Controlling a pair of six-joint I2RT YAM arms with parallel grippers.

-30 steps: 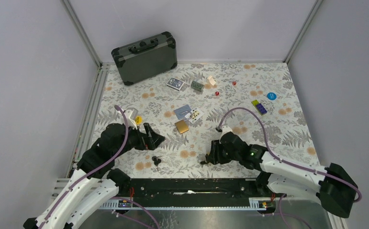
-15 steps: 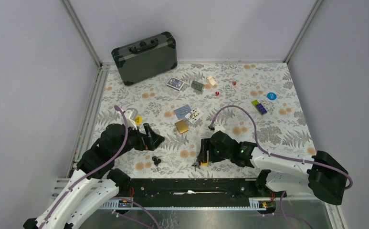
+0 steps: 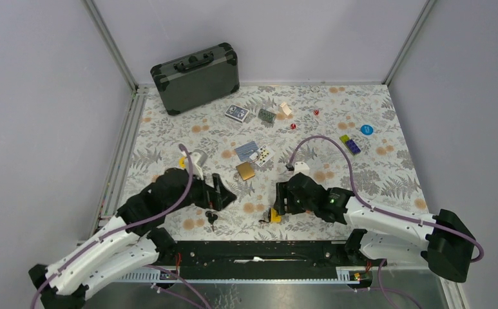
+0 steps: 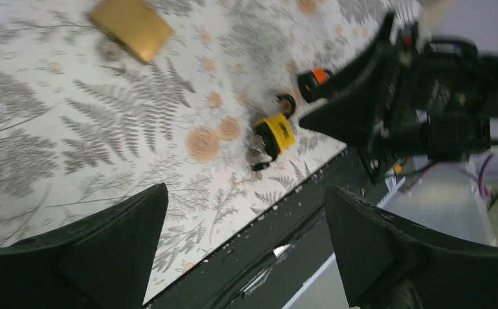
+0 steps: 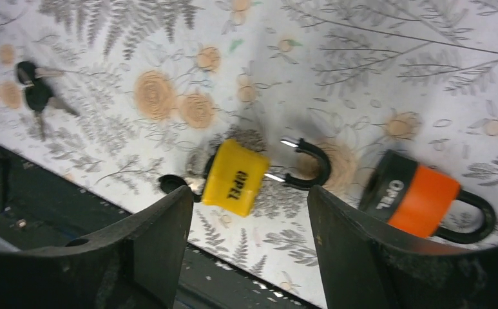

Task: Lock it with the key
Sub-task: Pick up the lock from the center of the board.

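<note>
A yellow padlock lies flat near the table's front edge, its black shackle swung open. A black-headed key sticks out of its base. An orange padlock with a closed shackle lies just beside it. My right gripper hovers open right over the yellow padlock, holding nothing. A spare bunch of black-headed keys lies to the left. My left gripper stands wide open and empty just above those keys, pointing towards the padlocks.
A dark briefcase leans at the back left. Card decks, loose cards, a gold block, red dice, a blue disc and a purple-and-green brick are scattered mid-table. A black rail runs along the front edge.
My right gripper swung left, opened wider and left the yellow padlock on the table. My left arm reached forward and to the right, closer to the keys.
</note>
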